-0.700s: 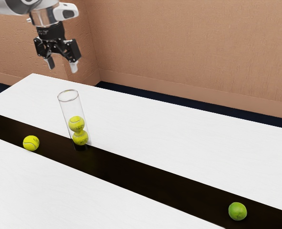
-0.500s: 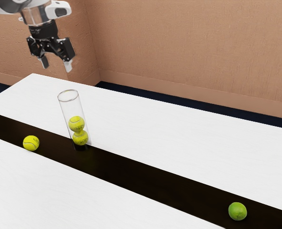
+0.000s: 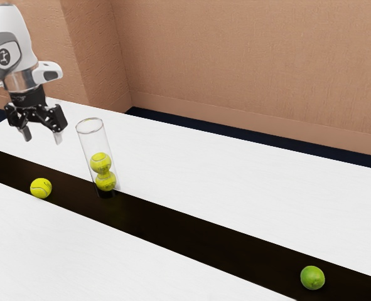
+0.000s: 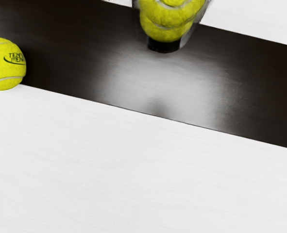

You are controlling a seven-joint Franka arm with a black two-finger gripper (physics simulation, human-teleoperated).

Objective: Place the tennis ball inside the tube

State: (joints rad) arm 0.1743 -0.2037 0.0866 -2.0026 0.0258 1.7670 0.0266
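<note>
Tube [image 3: 96, 144] and loose ball [image 3: 41, 188] — both cropped in wrist view.

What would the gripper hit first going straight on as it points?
Probably the bare tabletop: the gripper points down, and the loose tennis ball and the tube look off to the side of its line. Depth is unclear, so the exact landing spot is a guess.

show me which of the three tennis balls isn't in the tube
The loose ball at the edge of the dark stripe, left of the clear tube in the exterior view; the upper ball and lower ball are inside it.
</note>
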